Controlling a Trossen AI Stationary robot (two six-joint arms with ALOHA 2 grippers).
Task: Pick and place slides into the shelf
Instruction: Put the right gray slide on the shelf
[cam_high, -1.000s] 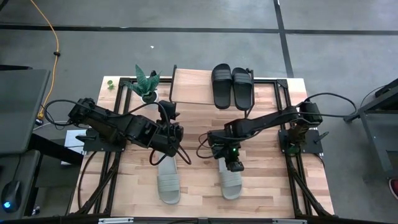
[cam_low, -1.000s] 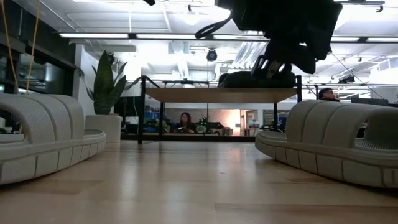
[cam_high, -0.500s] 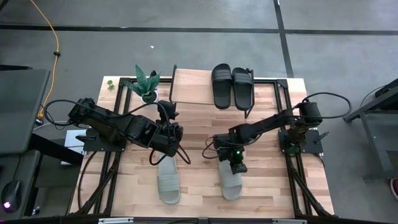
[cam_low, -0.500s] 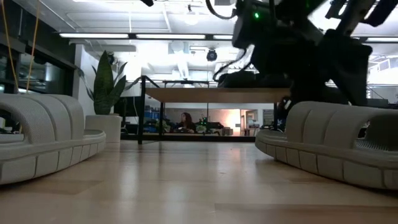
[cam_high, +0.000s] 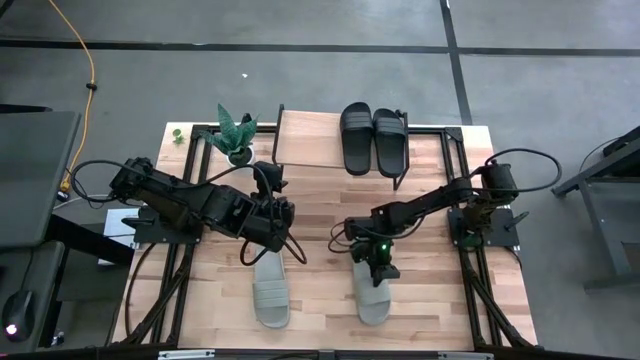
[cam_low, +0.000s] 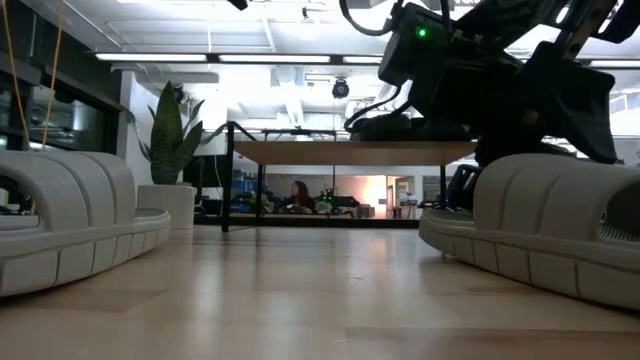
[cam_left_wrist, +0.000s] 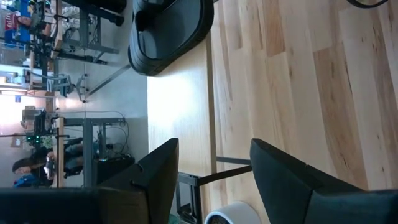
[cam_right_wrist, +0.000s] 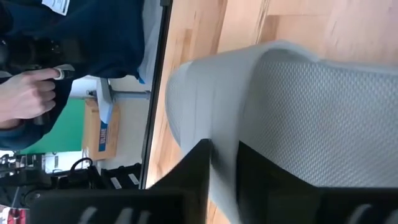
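Observation:
Two pale grey-green slides lie sole-down on the table's near half, the left one (cam_high: 270, 290) and the right one (cam_high: 372, 295). Two black slides (cam_high: 373, 140) stand side by side on the right part of the shelf's light plank (cam_high: 305, 140) at the far edge. My right gripper (cam_high: 380, 268) is down on the right pale slide's strap, shut on it. My left gripper (cam_high: 270, 185) hangs open and empty above the table between the left pale slide and the shelf; its wrist view (cam_left_wrist: 214, 174) looks at the plank and one black slide (cam_left_wrist: 168, 31). My right gripper pinches the edge of the right pale slide's wide strap (cam_right_wrist: 221, 140) between its two fingers, one finger (cam_right_wrist: 194, 168) on the smooth outer side, the other (cam_right_wrist: 267, 180) on the mesh-textured side. It comes from above, slanting. The slide (cam_low: 560, 230) sits level, sole toward the table.
A small potted plant (cam_high: 236, 132) stands at the shelf's left end. Black frame rails run along the table's left and right sides. A person's hand and dark sleeve (cam_right_wrist: 31, 93) show beyond the table. Bare wood lies between the two pale slides.
My right gripper has moved toward the table's near edge and down onto the right pale slide's strap. The left arm and the other slides have kept still.

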